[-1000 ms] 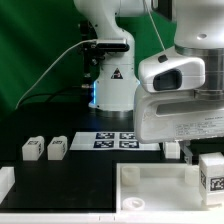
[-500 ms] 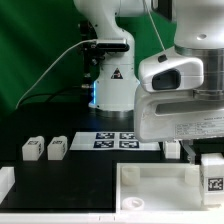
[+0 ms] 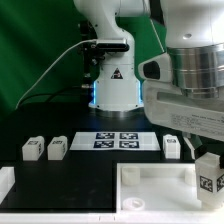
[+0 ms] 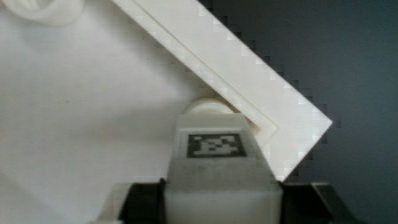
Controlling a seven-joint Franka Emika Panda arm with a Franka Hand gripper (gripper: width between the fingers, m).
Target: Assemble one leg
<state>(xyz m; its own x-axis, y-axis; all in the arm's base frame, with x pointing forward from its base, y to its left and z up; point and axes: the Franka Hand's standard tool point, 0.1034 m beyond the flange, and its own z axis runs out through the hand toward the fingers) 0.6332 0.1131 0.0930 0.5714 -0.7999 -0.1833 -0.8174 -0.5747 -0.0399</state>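
Note:
My gripper (image 3: 207, 160) is shut on a leg (image 3: 210, 180), a small white block with a square tag, and holds it upright at the near corner of the large white rimmed panel (image 3: 150, 188) on the exterior view's right. In the wrist view the leg (image 4: 217, 148) sits between my black fingers (image 4: 143, 205), its rounded end against the corner of the panel's rim (image 4: 231, 70). Three more legs lie on the black table: two together on the exterior view's left (image 3: 32, 148) (image 3: 56, 148) and one (image 3: 171, 146) beside the marker board.
The marker board (image 3: 120, 140) lies flat in front of the robot base (image 3: 112, 85). A white block (image 3: 5, 181) stands at the exterior view's left edge. A round boss (image 4: 45, 10) rises from the panel's floor.
The wrist has turned, uncovering the leg beside the marker board. The held leg has stayed at the panel's corner.

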